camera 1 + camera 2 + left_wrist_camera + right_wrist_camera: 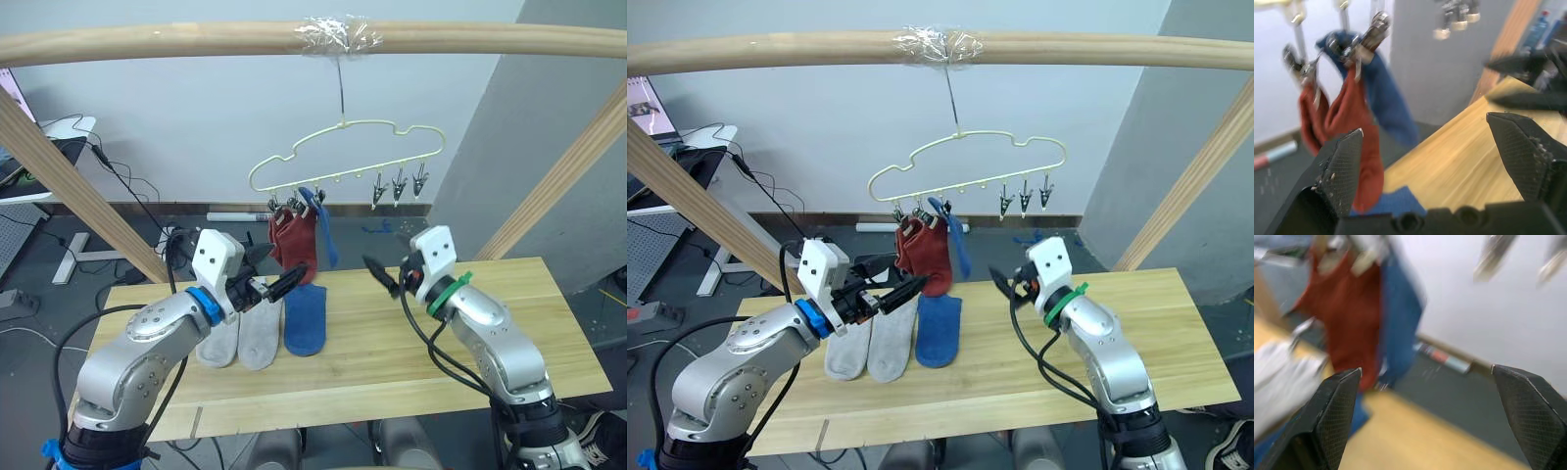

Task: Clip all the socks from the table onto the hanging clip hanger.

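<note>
Blue sock (305, 320) and two grey socks (241, 334) lie on the table (411, 362) below the clip hanger (345, 157); both spread-jawed grippers, left (272, 284) and right (384, 274), hold nothing, so pinch a cuff first.

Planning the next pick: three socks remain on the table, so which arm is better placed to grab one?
Left. The left gripper hangs open right above the grey socks and blue sock; the right gripper, also open, is farther off.

No text, label, brand, number or sign can be read on anything in these views.
</note>
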{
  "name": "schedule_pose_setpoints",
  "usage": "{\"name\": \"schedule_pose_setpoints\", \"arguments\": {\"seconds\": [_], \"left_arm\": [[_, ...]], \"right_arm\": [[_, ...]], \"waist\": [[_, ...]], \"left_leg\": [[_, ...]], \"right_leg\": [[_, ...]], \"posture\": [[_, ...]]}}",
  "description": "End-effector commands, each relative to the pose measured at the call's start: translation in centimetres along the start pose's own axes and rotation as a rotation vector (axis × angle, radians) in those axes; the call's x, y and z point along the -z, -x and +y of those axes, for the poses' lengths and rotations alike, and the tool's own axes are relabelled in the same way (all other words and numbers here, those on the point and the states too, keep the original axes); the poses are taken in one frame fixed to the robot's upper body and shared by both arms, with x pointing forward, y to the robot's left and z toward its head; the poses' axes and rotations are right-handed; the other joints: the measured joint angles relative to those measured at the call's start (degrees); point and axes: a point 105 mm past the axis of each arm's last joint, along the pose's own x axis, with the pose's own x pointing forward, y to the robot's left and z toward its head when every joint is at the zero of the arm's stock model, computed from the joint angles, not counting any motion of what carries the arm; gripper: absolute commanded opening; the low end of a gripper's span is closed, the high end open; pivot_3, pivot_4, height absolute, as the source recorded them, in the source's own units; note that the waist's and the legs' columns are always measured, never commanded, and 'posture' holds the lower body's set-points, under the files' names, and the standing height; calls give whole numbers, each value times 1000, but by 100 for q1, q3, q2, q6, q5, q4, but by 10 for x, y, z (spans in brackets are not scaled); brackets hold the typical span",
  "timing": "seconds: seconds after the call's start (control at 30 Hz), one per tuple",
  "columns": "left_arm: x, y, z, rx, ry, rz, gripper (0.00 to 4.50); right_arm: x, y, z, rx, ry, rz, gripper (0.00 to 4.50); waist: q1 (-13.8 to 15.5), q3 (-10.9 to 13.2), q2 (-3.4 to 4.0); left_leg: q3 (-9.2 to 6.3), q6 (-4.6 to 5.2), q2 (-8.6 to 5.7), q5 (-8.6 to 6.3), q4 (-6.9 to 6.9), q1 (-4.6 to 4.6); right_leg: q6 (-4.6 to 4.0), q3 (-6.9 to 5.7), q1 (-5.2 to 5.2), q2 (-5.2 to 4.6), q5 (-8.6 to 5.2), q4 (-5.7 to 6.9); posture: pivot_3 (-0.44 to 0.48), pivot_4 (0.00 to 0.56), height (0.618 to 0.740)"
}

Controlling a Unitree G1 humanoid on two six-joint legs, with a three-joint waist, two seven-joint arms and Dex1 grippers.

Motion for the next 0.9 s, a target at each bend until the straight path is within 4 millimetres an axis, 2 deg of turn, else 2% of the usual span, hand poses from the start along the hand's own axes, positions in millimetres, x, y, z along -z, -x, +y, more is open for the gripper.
{"name": "schedule_pose_setpoints", "arguments": {"seconds": [0.03, 0.17, 0.27, 0.4, 0.9], "left_arm": [[-11, 1, -5, 46, -64, -74, 4500], [-23, -1, -6, 55, -97, -145, 4500], [-30, -2, -9, 55, -124, -198, 4500], [-33, -1, -19, 82, -138, -232, 4500], [-37, -5, -28, 99, -128, -247, 4500]], "right_arm": [[-21, -3, -1, 30, 35, -72, 3202], [-28, -10, 4, 27, 27, -108, 3202], [-31, -15, 4, 47, 22, -122, 2388], [-38, -25, -2, 97, 10, -141, 2388], [-51, -50, -14, 154, -12, -173, 2388]], "waist": [[0, 0, 0], [0, 0, 0], [1, -1, -1], [-7, -1, -1], [-25, 0, -1]], "left_leg": [[-1, 0, 0, 0, -4, -1], [-3, 0, -1, 0, -17, -2], [0, 0, -1, 0, -24, -2], [1, -2, 0, 1, -34, 1], [-1, -6, 0, 5, -55, 3]], "right_leg": [[0, -1, -3, 0, 0, 0], [-2, -1, -7, -2, 0, 0], [-2, 2, -12, -2, 1, 0], [-4, 2, -16, -2, 1, 0], [-8, 0, -24, -1, 4, 4]], "posture": [[-59, 165, 740], [-59, 165, 740], [-53, 164, 740], [-47, 167, 740], [-37, 177, 740]]}}
